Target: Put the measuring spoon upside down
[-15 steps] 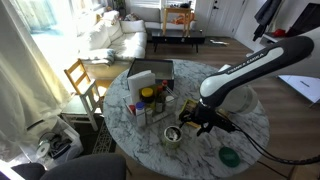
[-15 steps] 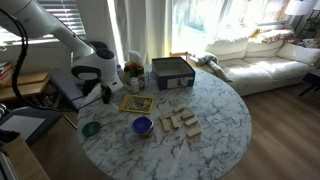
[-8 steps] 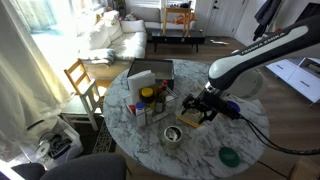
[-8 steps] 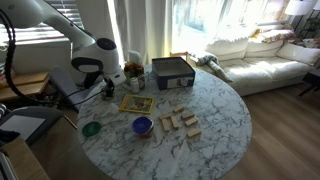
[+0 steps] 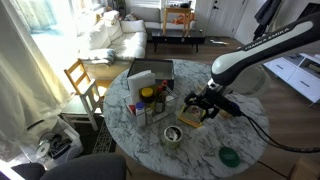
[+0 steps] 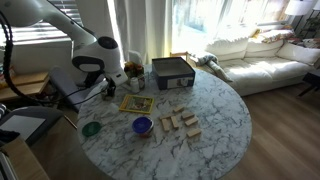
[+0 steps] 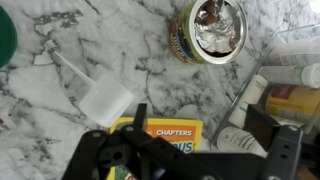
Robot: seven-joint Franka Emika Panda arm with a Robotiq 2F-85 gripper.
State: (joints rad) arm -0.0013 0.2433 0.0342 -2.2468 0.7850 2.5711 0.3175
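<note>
The gripper (image 7: 202,135) is spread wide with nothing in it, hanging over a yellow book (image 7: 172,140) just beside the silver tin (image 7: 212,30). The measuring spoon (image 7: 105,102), a whitish plastic scoop, lies on the marble worktop (image 7: 40,115) between that tin and the green disc (image 7: 5,35). Can't tell which way up it is.

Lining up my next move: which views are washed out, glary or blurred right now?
In both exterior views window sunlight blows out the sofa; the marble table is readable. In the wrist view the hand is a dark, soft silhouette at the bottom edge, and the tin glints, while the marble is sharp.
</note>
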